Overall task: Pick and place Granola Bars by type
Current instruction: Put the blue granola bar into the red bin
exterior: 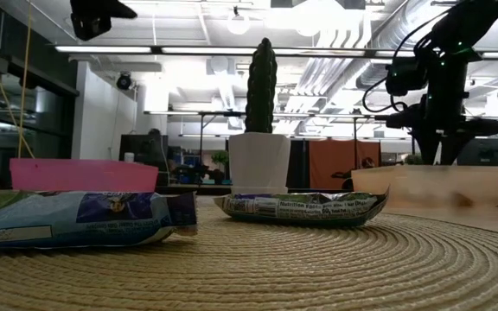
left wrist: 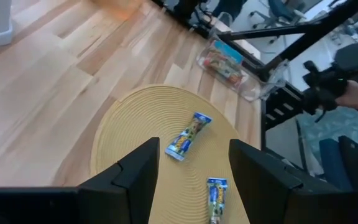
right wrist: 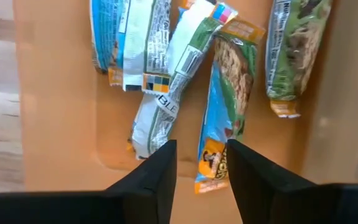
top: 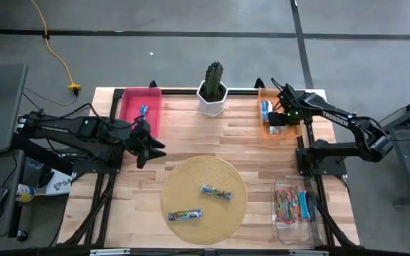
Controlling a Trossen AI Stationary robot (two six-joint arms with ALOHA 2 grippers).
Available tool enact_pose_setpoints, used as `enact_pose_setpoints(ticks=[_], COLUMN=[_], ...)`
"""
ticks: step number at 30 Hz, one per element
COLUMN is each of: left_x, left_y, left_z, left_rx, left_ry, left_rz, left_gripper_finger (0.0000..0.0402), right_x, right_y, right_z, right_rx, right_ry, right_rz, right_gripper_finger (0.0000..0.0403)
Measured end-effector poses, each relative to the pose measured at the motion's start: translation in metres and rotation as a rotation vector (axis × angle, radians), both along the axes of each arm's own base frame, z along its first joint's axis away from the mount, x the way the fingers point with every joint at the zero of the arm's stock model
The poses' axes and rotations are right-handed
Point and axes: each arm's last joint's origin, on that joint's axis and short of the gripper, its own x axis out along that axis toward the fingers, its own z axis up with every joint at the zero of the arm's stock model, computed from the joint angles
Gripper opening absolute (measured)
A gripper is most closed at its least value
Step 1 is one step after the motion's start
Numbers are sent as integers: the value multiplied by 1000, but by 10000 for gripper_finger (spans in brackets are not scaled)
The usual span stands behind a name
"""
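I hold the right gripper (right wrist: 199, 163), fingers parted and empty, over the orange plastic bin (top: 290, 130) at two o'clock where sorted foil-wrapped granola bars (right wrist: 155, 99) lie, while the left gripper (left wrist: 191, 171), open and empty, faces two bars (top: 216, 192) on the round woven mat (top: 184, 178).

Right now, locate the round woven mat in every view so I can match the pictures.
High view: round woven mat, near middle of the table, two bars on it.
Low view: mat fills the foreground, under both bars.
Left wrist view: mat at centre, beyond the left hand, whose fingers stand apart.
Right wrist view: not in it; only the orange bin.
Shared landmark: the two bars on the mat, in all three.
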Motion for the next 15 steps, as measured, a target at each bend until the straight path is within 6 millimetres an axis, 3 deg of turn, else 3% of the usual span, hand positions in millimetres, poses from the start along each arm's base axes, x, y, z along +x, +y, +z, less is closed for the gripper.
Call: enact_pose_setpoints(ticks=[9, 15], left_x=[-4, -4], left_y=[0, 0], left_z=[1, 1], left_rx=[-1, 2], left_ry=[-7, -6], left_rz=[-13, -16], left_gripper_finger=[191, 191], right_x=[-6, -14], right_y=[13, 33], right_z=[13, 36], right_rx=[14, -34], right_ry=[-84, -262], right_rz=[92, 171], right_gripper_finger=[146, 103])
